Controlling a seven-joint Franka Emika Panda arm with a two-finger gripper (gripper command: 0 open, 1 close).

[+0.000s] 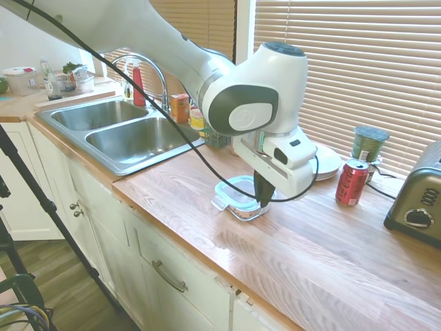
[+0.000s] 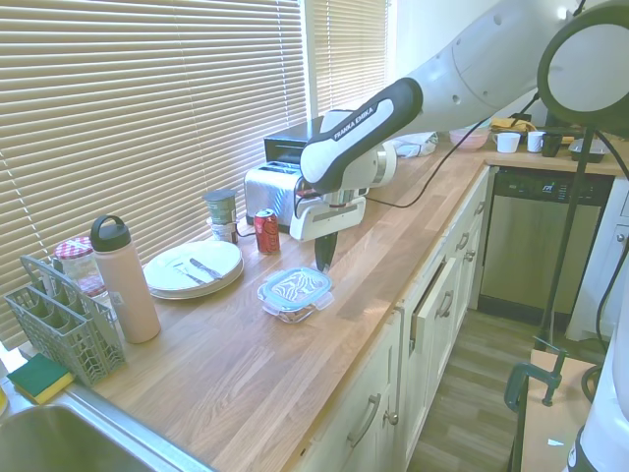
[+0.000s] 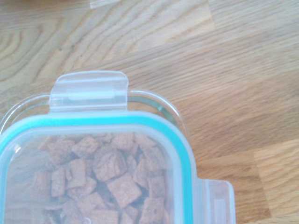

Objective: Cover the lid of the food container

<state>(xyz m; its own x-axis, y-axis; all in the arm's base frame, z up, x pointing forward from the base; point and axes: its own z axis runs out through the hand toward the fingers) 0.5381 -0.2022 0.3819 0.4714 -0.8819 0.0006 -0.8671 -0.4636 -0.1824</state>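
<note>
I have the lid (image 3: pixel 100 140) lying on top of the food container (image 2: pixel 293 293), which sits on the wooden counter (image 2: pixel 295 383) near the front edge, between the stack of white plates (image 2: pixel 192 267) on the window side and the cabinet fronts. From the wrist view the teal rim looks lined up with the glass wall underneath, and the brown squares of food show through the clear plastic. The locking tabs (image 3: pixel 88 91) stick outward, so I judge they are not snapped down yet.

To do this step well I would press straight down on the rim rather than the middle, since the thin plastic will flex there. I would keep the push gentle: the container is small and could skid on the smooth wood or tip if I load one corner only. I would check all four sides sit flush before backing off.

Moving right, the gripper (image 1: pixel 264 198) stands at the container's corner, pointing nearly straight down, its dark fingers drawn together into one narrow tip with nothing held between them. The tip looks to be touching or just above the lid's edge; I cannot tell which. The arm reaches in from the sink (image 1: pixel 131 134) side, wrist bent downward over the counter, with the red soda can (image 1: pixel 351 182) and toaster (image 1: pixel 417 200) close together beyond it.
</note>
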